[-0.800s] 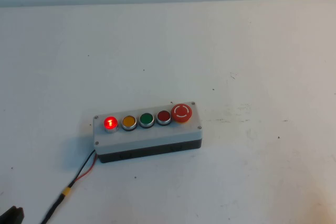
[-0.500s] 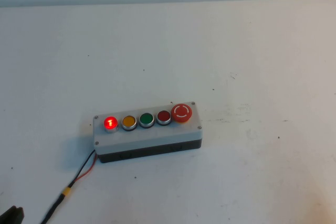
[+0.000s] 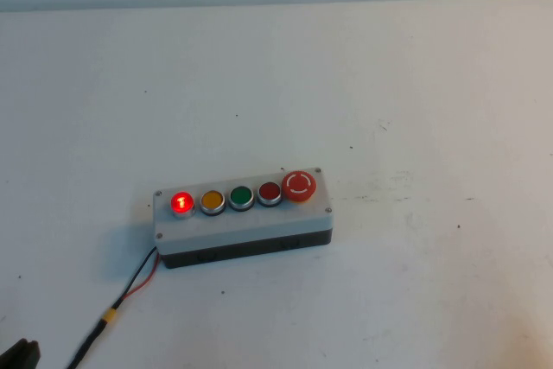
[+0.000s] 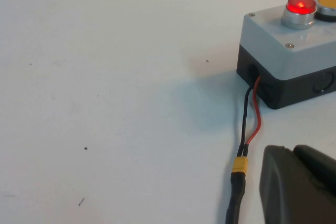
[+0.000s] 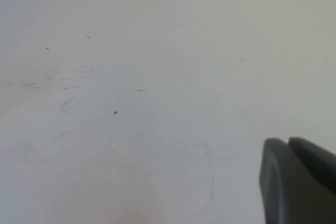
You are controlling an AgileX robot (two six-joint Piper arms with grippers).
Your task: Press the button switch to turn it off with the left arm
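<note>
The button switch [image 3: 244,224] is a light grey box on a black base, lying on the white table near the front left. Its leftmost red button [image 3: 181,203] is lit. To the right of it follow yellow [image 3: 212,200], green [image 3: 241,196] and red [image 3: 270,192] buttons, then a bigger red mushroom button [image 3: 300,185]. My left gripper [image 3: 19,355] shows only as a black tip at the front left corner, well short of the box. In the left wrist view the gripper [image 4: 291,150] is shut and empty, with the box [image 4: 294,61] and lit button [image 4: 300,6] ahead. My right gripper [image 5: 287,141] is shut over bare table.
A red and black cable [image 3: 131,286] with a yellow connector [image 3: 107,318] runs from the box's left end toward the front left, beside my left gripper; it also shows in the left wrist view [image 4: 247,129]. The white table [image 3: 389,84] spreads all around.
</note>
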